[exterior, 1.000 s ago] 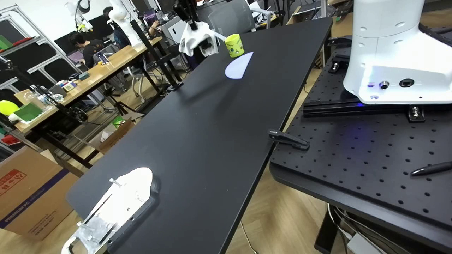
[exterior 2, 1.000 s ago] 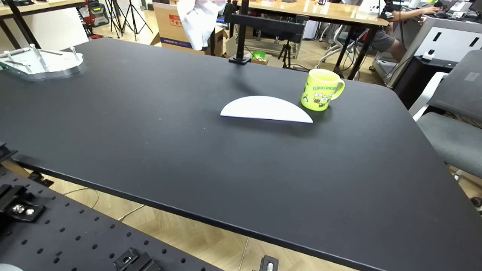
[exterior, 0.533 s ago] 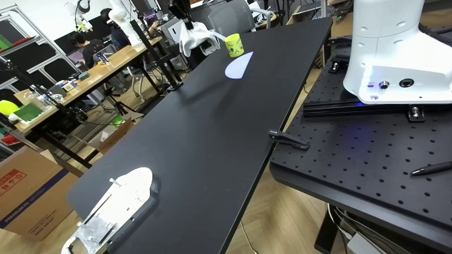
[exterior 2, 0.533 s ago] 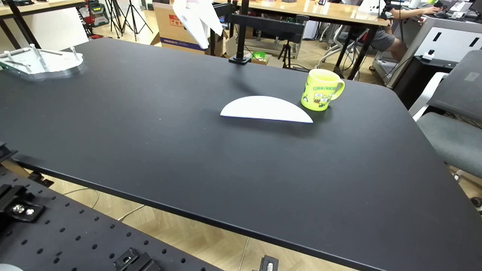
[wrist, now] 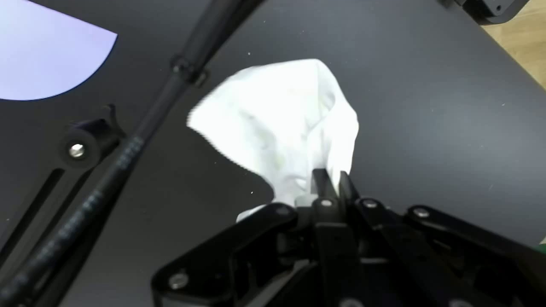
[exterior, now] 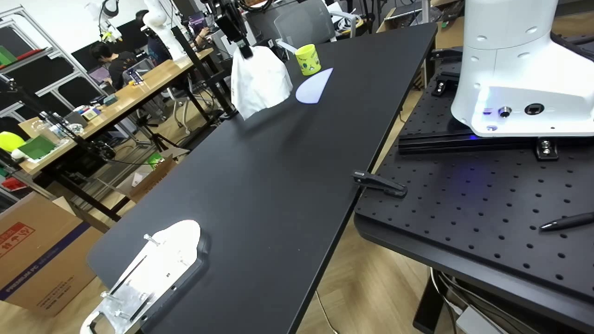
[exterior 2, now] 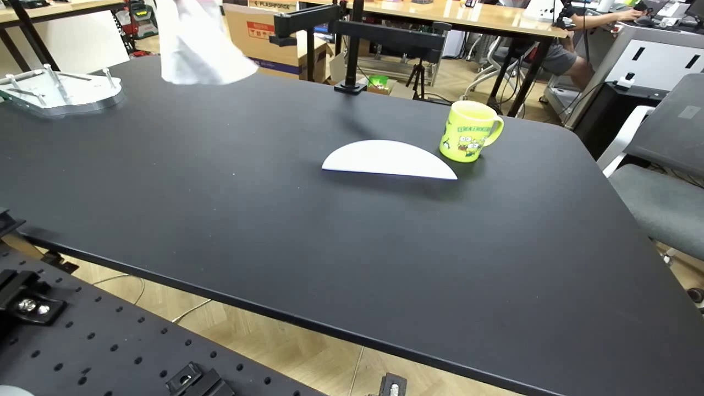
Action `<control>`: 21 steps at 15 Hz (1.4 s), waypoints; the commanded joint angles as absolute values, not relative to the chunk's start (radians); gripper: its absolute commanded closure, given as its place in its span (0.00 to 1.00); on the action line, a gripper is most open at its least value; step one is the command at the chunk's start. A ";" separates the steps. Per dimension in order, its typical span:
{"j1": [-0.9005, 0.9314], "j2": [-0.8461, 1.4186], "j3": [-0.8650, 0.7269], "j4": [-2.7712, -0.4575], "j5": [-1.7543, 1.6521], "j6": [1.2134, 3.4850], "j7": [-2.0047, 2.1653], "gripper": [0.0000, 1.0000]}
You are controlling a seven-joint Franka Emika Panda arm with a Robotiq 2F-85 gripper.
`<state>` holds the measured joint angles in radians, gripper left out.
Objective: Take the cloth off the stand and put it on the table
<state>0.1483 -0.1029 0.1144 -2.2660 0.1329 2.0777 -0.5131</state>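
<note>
Your claw (wrist: 332,181), nearly closed, pinches the cloth (wrist: 286,123). In an exterior view the cloth shows without it, left of the mug (exterior 2: 466,133).

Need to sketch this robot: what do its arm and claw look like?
The arm's base is rounded and white, with small round recesses, a metal connector and a dark port; a black cable seems to leave it. The claw is black, with jointed links, silvery screw heads and slim fingers. The arm's middle is out of view.
</note>
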 commanded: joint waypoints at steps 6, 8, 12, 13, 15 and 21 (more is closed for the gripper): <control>0.158 -0.070 0.131 -2.390 0.077 2.289 -0.425 0.99; 0.158 -0.048 0.137 -2.426 0.026 2.389 -0.386 0.99; 0.155 -0.004 0.144 -2.499 -0.176 2.617 -0.236 0.99; 0.153 0.006 0.141 -2.509 -0.237 2.653 -0.185 0.99; 0.154 0.021 0.136 -2.515 -0.312 2.671 -0.106 0.68; 0.161 -0.013 0.168 -2.494 -0.027 2.464 -0.243 0.28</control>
<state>0.1575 0.0313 0.1497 -2.5058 -0.1726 2.5843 -0.1701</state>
